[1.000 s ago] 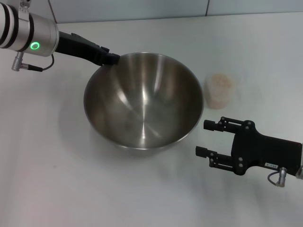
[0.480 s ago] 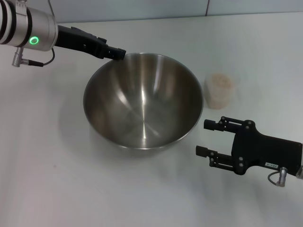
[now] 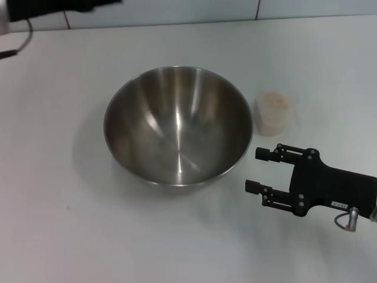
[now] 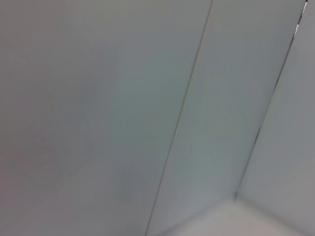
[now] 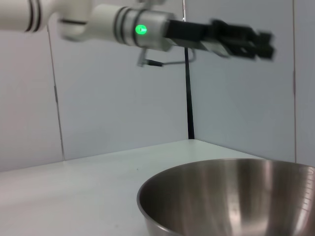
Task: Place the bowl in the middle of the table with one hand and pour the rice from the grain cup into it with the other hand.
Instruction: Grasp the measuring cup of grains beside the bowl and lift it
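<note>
The right gripper (image 3: 258, 171) sits low over the table (image 3: 70, 236) at the near right in the head view, its two black fingers spread apart with nothing between them, pointing toward the bowl (image 3: 178, 125). The bowl stands upright around the middle of the white table, its steel inside bare and shiny. The grain cup (image 3: 273, 112) stands just beside the bowl's right rim, apart from it, beyond the right gripper's fingertips and not touched by them; the rice (image 3: 274, 100) fills it as a pale grainy mass close to the brim. At the far left corner of this view only a dark blur of the left arm (image 3: 59, 6) crosses the top edge, well above and away from the bowl; its fingers cannot be made out there. The left wrist view shows nothing but grey wall panels (image 4: 98, 98) with thin seams running down them, and a pale strip of table at one corner. In the right wrist view the bowl's rim and brushed wall fill the near part of the picture, and high above it, against the wall, the left gripper (image 5: 263, 46) reaches out from its white arm with a green light; whether its fingers are parted or closed cannot be told, though nothing shows in them.
</note>
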{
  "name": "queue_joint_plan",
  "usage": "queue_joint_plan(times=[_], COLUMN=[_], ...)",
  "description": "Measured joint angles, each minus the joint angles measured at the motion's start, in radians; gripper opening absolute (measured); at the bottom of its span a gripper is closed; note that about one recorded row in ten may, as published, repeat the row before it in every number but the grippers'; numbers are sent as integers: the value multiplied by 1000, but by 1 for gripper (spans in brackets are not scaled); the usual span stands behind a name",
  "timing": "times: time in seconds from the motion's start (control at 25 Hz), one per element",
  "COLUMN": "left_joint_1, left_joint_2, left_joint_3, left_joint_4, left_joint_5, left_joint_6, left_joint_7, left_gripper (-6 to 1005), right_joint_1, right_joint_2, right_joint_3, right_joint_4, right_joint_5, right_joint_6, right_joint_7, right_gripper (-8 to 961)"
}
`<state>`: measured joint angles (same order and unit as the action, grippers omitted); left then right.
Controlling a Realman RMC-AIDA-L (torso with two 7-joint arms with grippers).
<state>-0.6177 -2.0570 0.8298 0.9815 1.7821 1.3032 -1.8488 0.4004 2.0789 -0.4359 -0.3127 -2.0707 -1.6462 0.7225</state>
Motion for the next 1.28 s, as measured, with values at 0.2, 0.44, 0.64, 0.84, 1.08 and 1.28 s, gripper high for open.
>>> queue_joint_plan(times=[0.2, 0.44, 0.64, 0.84, 1.08, 1.28], left_joint_1=[157, 271, 329, 363, 386, 391], left_joint_2=[20, 26, 34, 72, 83, 57], left_joint_3=[-34, -71, -110, -112, -105, -108], left_joint_4=[-30, -115, -241, -413, -582, -601], left_joint_5=[-276, -344, -345, -307, -217, -123], left_joint_6=[173, 356, 467, 546, 562, 481], left_joint_7=[216, 439, 610, 782, 1000, 1058], left_gripper=[702, 748, 814, 811, 811, 811], right_joint_1=[0, 0, 0, -1, -2, -4], right_joint_2=[0, 0, 0, 0, 0, 0], right_joint_3=[5, 5, 5, 6, 6, 6], right_joint_4=[-4, -5, -5, -5, -4, -2], right_joint_5=[3, 5, 5, 5, 6, 13], right_joint_6=[0, 0, 0, 0, 3, 3], right_joint_7=[0, 0, 0, 2, 3, 1], right_gripper=[657, 658, 659, 659, 658, 658])
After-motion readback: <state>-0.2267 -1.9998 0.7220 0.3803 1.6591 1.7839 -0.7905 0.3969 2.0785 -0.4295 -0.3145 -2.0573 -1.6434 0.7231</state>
